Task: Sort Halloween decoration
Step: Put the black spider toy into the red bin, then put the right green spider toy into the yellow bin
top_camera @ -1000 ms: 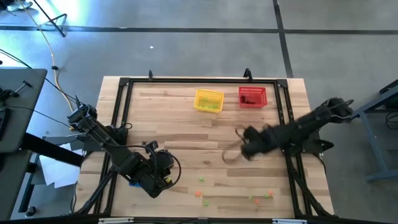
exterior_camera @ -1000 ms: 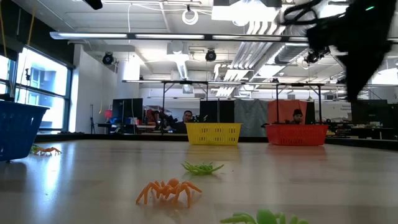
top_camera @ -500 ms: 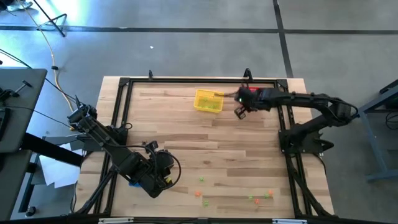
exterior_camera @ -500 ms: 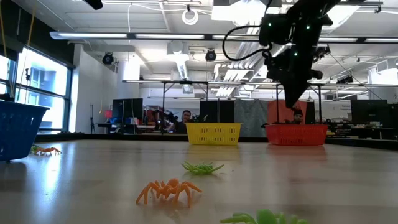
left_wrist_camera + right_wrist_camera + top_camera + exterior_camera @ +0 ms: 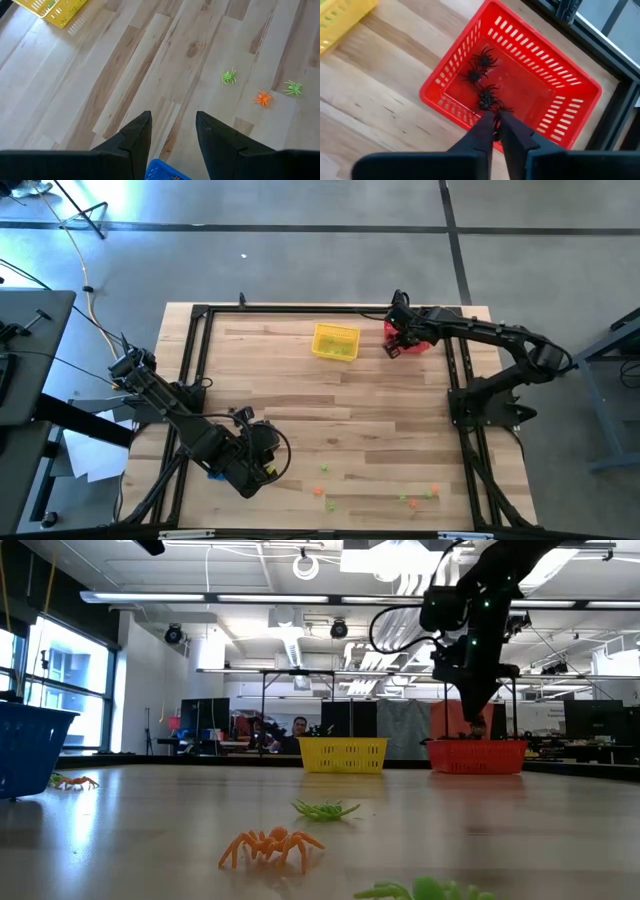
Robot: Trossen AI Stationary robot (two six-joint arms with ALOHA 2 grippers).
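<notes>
My right gripper point(image 5: 495, 116) hangs over the red mesh basket point(image 5: 555, 105) at the table's far right, fingers almost together, with a black spider trinket point(image 5: 489, 102) at their tips. Several more black spiders point(image 5: 478, 67) lie on the basket floor. In the high view this gripper point(image 5: 393, 346) is at the basket's near left corner. My left gripper point(image 5: 172, 131) is open and empty over the blue basket point(image 5: 164, 171) at the near left. Orange and green spiders point(image 5: 320, 488) lie on the table near its front edge. My right gripper pinches the black spider point(image 5: 490, 106) at the very ends of its two fingers, coming from above and pointing down into the red basket. Thin black legs point(image 5: 506, 108) stick out beside the fingertips. Whether the spider also touches the basket floor, I cannot tell.
A yellow basket point(image 5: 335, 341) with green trinkets stands left of the red one. An orange spider point(image 5: 75, 781) lies beside the blue basket point(image 5: 28, 745). An orange spider point(image 5: 270, 845) and a green one point(image 5: 325, 809) lie close to the low camera. People sit in the room behind.
My right gripper has swung fast from the middle right of the table toward the far edge, passed between the yellow and red baskets, and now stands over the red basket, lower than half a second ago. My left arm has kept still.
</notes>
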